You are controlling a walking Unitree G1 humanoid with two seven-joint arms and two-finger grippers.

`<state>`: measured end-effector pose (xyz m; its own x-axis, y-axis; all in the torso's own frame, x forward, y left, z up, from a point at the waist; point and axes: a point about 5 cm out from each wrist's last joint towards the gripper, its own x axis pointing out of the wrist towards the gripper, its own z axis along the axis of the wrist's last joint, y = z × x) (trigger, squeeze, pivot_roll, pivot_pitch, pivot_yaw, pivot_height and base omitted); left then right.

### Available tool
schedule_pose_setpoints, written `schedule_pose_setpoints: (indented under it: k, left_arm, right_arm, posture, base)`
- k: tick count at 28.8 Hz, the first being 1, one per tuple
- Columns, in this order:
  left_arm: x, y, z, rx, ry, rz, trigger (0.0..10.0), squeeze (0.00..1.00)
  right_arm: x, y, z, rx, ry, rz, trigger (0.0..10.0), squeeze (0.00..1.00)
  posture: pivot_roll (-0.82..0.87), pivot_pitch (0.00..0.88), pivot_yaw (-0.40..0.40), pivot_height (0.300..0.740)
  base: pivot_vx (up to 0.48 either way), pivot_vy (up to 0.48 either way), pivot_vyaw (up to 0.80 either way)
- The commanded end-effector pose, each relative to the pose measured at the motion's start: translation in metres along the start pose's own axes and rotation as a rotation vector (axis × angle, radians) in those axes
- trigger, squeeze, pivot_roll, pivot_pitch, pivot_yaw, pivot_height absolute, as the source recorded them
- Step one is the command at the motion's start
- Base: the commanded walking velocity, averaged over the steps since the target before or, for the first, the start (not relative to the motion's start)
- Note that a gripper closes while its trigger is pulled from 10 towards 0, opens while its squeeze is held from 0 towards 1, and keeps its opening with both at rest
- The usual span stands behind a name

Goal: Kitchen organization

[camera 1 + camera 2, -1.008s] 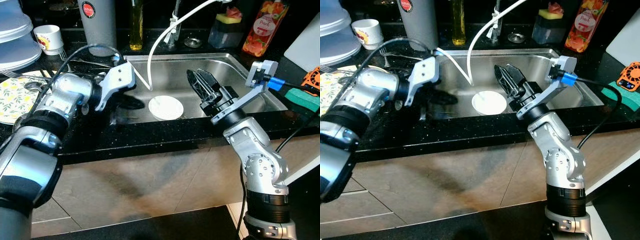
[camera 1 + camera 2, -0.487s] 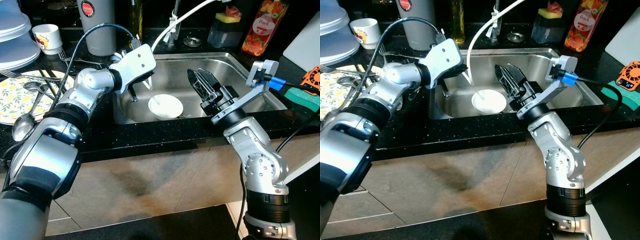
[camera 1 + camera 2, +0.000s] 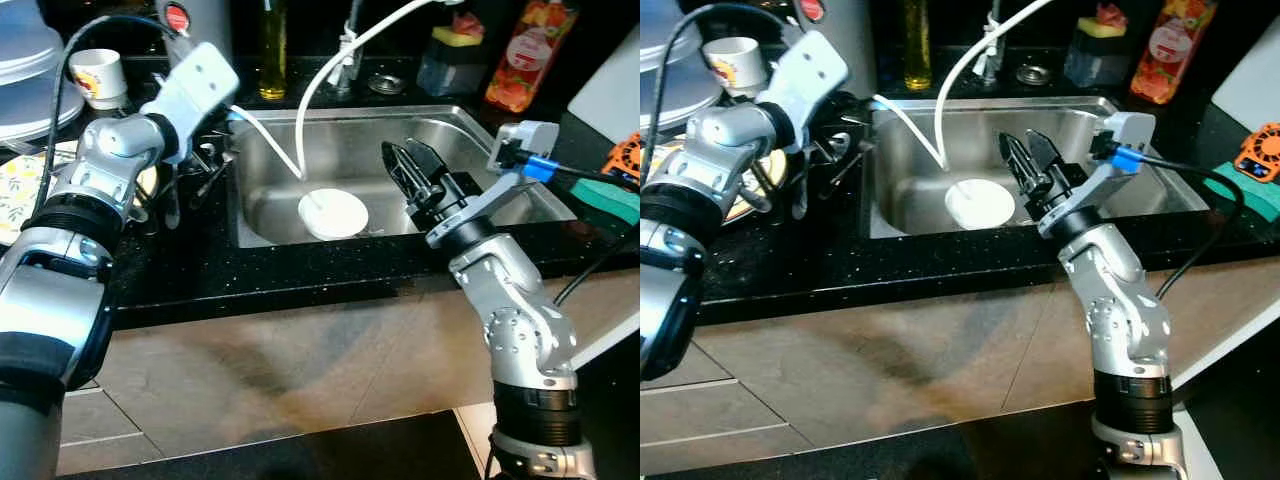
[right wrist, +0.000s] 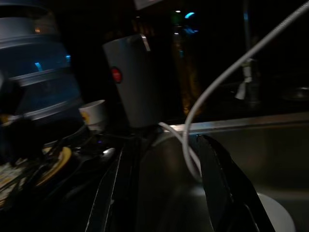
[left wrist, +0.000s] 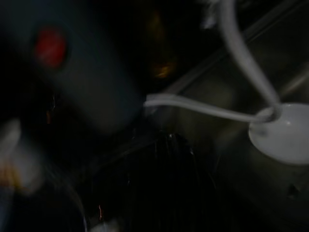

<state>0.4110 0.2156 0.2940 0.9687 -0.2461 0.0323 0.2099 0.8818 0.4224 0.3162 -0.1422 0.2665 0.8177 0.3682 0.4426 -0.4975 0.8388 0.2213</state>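
Right gripper (image 3: 1032, 160) hangs over the sink (image 3: 480, 125), fingers spread, nothing between them. White bowl (image 3: 333, 213) sits on the sink floor just ahead of and below those fingertips, untouched. Left gripper (image 3: 185, 185) is over the counter beside the sink's edge, among cutlery (image 3: 210, 160); fingers too dark to read. Yellow plate (image 3: 20, 185) lies to that gripper's left. Judgement: early; bowl and cutlery still unsorted.

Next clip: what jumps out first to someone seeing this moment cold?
The white bowl sitting in the steel sink, with a white hose looping down into it, draws the eye first. The right gripper hovers open over the sink just right of the bowl. The left gripper is over the dark counter left of the sink, among cutlery beside a lemon-patterned plate.
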Motion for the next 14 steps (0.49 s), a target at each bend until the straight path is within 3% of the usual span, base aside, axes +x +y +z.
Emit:
schedule_pose_setpoints:
  k: [1,2,4,7,9,11,13,14]
  left_arm:
    - [-0.003,0.003,-0.007,-0.077,0.039,0.041,10.0,0.00]
    - [-0.003,0.003,-0.007,-0.077,0.039,0.041,10.0,0.00]
    - [-0.015,0.009,-0.015,-0.167,0.079,0.112,10.0,0.00]
    - [-0.025,0.012,-0.016,-0.184,0.074,0.169,10.0,0.00]
    - [-0.047,0.020,-0.023,-0.191,0.123,0.314,10.0,0.00]
    - [-0.047,0.020,-0.023,-0.191,0.123,0.314,10.0,0.00]
    - [-0.064,0.023,-0.036,-0.184,0.256,0.395,10.0,0.00]
    - [-0.064,0.023,-0.036,-0.184,0.256,0.395,10.0,0.00]
  right_arm:
    - [-0.001,-0.006,0.002,-0.005,-0.017,-0.035,10.0,0.00]
    - [-0.001,-0.006,0.002,-0.005,-0.017,-0.035,10.0,0.00]
    - [-0.001,-0.006,0.003,-0.007,-0.019,-0.034,10.0,0.00]
    - [-0.001,-0.007,0.003,-0.005,-0.018,-0.034,10.0,0.00]
    - [0.000,-0.006,0.001,-0.001,-0.013,-0.030,10.0,0.00]
    - [0.000,-0.006,0.001,-0.001,-0.013,-0.030,10.0,0.00]
    - [0.001,-0.005,-0.001,0.000,-0.011,-0.022,10.0,0.00]
    - [0.001,-0.005,-0.001,0.000,-0.011,-0.022,10.0,0.00]
  posture:
    - [0.06,0.073,-0.010,0.740]
    - [0.06,0.073,-0.010,0.740]
    - [0.07,0.071,-0.012,0.740]
    - [0.07,0.072,-0.013,0.740]
    - [0.08,0.070,-0.016,0.740]
    - [0.08,0.070,-0.016,0.740]
    - [0.09,0.072,-0.019,0.740]
    - [0.09,0.072,-0.019,0.740]
  base:
    - [0.000,0.000,0.00]
    - [0.000,0.000,0.00]
    - [0.000,0.000,0.00]
    - [0.000,0.000,0.00]
    - [0.000,0.000,0.00]
    - [0.000,0.000,0.00]
    - [0.000,0.000,0.00]
    - [0.000,0.000,0.00]
